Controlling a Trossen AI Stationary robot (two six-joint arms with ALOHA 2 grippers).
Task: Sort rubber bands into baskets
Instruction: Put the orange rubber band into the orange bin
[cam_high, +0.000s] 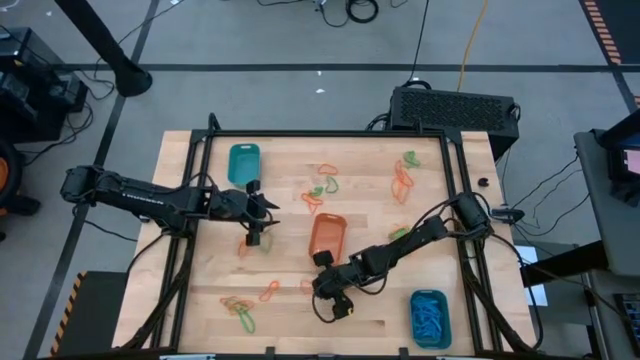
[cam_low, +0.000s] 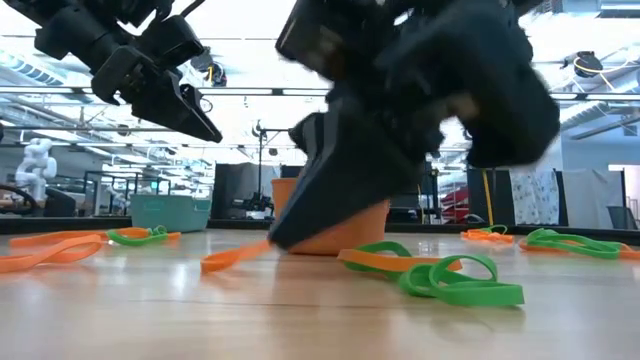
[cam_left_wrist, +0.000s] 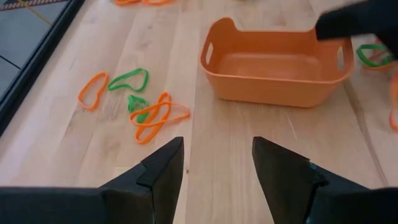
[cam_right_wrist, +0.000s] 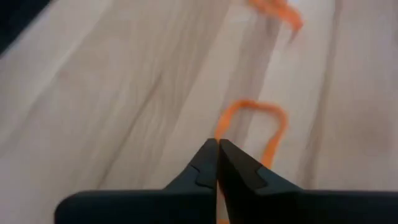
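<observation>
My right gripper (cam_high: 338, 308) is down at the wooden table top near its front edge, just in front of the orange basket (cam_high: 327, 237), and is shut on an orange rubber band (cam_right_wrist: 277, 124). My left gripper (cam_high: 258, 238) hangs open above the table to the left of that basket, with nothing between its fingers (cam_left_wrist: 165, 168). A teal basket (cam_high: 243, 163) stands at the far left. Another one (cam_high: 430, 318), at the near right, has blue bands in it. My right gripper pinches the near end of the orange band's loop (cam_right_wrist: 222, 127) between its two fingertips. The fingers slant down onto it from the right. The rest of the loop lies flat and slack on the table beyond the fingertips (cam_low: 235, 258).
Loose orange and green bands lie in clusters at the table's far middle (cam_high: 320, 188), far right (cam_high: 403, 175) and near left (cam_high: 238, 305). Green and orange bands (cam_low: 455, 280) lie close beside my right gripper. A black frame (cam_high: 455, 190) runs round the table.
</observation>
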